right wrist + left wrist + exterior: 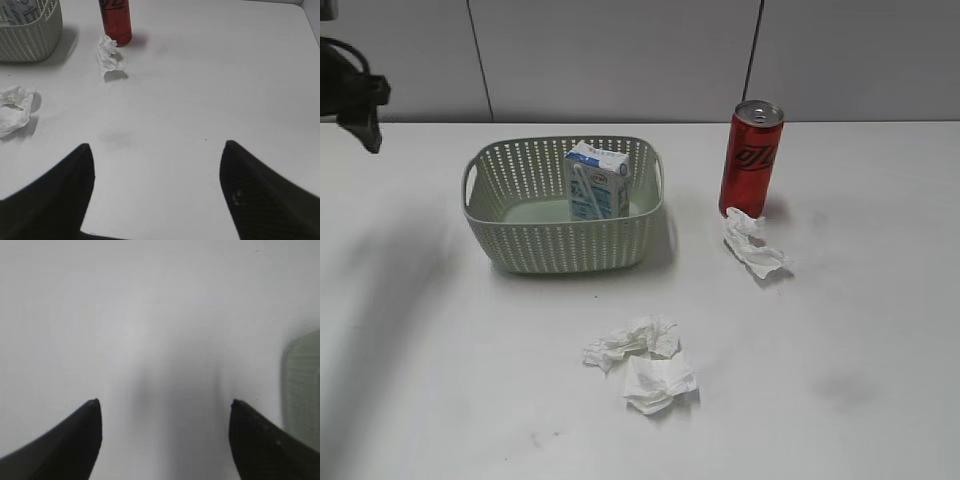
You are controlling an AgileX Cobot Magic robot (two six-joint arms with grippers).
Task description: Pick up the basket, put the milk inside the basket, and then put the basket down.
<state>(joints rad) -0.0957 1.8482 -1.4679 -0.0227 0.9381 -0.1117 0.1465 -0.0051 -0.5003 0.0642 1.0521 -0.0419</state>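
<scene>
Left gripper (164, 407): jaws spread wide with bare white table between the dark tips; nothing held. In the exterior view only a dark part of the arm (352, 95) shows, at the far left edge, about 9 o'clock from the basket and well apart from it.
Table (840, 380): white, with faint grey smudges.
Basket (565, 205): pale green, slotted sides, standing flat on the table left of centre. A blurred strip of it also shows at the right edge of the left wrist view (302, 390).
Milk (597, 181): white-and-blue carton standing upright inside the basket, toward its right half, top above the rim.
Crumpled tissues (642, 362): two white wads touching each other, at 5 o'clock from the basket, apart from it.
Can (750, 158): red, upright, at 3 o'clock from the basket, near but not touching it.
Single tissue (752, 243): white wad at 6 o'clock from the can, just at its base.
Right gripper (156, 150): jaws wide apart over bare table, holding nothing; basket corner (30, 32), can (115, 20) and tissue (110, 57) lie toward 11 o'clock, well apart.
</scene>
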